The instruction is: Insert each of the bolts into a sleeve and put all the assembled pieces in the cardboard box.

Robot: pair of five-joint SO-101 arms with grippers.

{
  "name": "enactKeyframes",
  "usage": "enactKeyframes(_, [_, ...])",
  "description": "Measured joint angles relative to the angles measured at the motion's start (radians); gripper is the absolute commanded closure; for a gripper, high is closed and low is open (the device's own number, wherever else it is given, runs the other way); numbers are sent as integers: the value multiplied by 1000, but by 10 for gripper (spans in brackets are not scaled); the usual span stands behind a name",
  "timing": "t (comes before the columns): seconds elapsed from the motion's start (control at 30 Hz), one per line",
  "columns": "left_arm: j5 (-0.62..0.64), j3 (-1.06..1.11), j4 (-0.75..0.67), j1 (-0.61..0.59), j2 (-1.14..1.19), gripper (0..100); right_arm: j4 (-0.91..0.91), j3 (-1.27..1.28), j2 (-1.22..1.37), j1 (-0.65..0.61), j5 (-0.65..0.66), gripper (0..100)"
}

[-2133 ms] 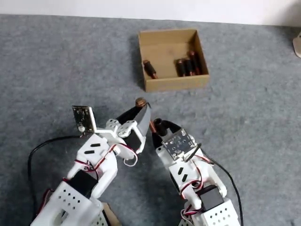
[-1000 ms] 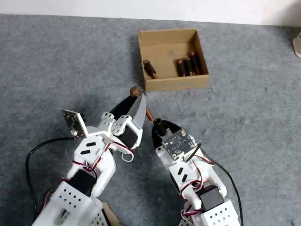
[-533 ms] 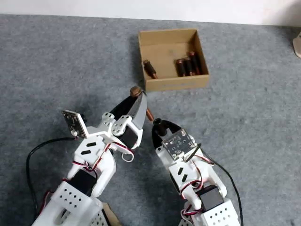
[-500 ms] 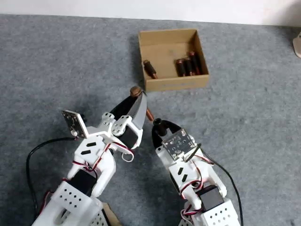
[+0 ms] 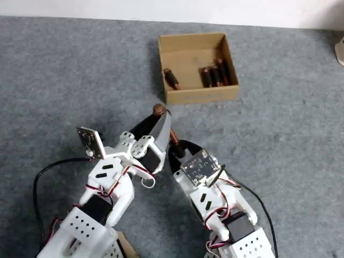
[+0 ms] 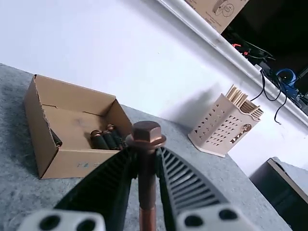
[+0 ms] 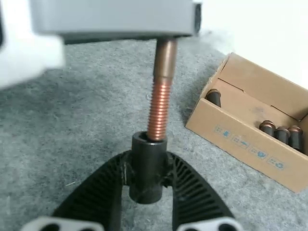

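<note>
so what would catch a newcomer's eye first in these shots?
The copper bolt clamped in the left jaws, its threaded tip right at the mouth of the black sleeve gripped in the right jaws, mid-table between the two arms. Behind them sits the open cardboard box with several bolt-and-sleeve pieces lying inside.

Both arms are white plastic shells over black servo blocks. The left arm [image 5: 107,185] has dark slots on its upper link, a base dotted with small round holes, red-and-white wire loops and a black cable [image 5: 35,188]. The right arm [image 5: 217,207] carries a grey camera board [image 5: 194,165]. The left gripper [image 6: 144,153] and right gripper [image 7: 147,166] have black ribbed fingers [image 6: 108,185] in white mounts with round screw holes
</note>
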Motion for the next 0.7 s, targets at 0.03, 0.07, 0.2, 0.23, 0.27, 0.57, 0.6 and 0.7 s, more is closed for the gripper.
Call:
enactKeyframes(0.03, [-2,0,0,2,0,995,0,0,0,0,0,994])
enactKeyframes(0.07, [-3,0,0,3,0,995,0,0,0,0,0,994])
enactKeyframes(0.2, [-3,0,0,3,0,995,0,0,0,0,0,994])
enactKeyframes(0.23, [0,0,0,3,0,995,0,0,0,0,0,994])
enactKeyframes(0.27, [0,0,0,3,0,995,0,0,0,0,0,994])
enactKeyframes(0.57, [-44,8,0,3,0,995,0,0,0,28,0,994])
enactKeyframes(0.6, [-44,9,0,3,0,995,0,0,0,29,0,994])
enactKeyframes(0.7, [-41,9,0,3,0,995,0,0,0,29,0,994])
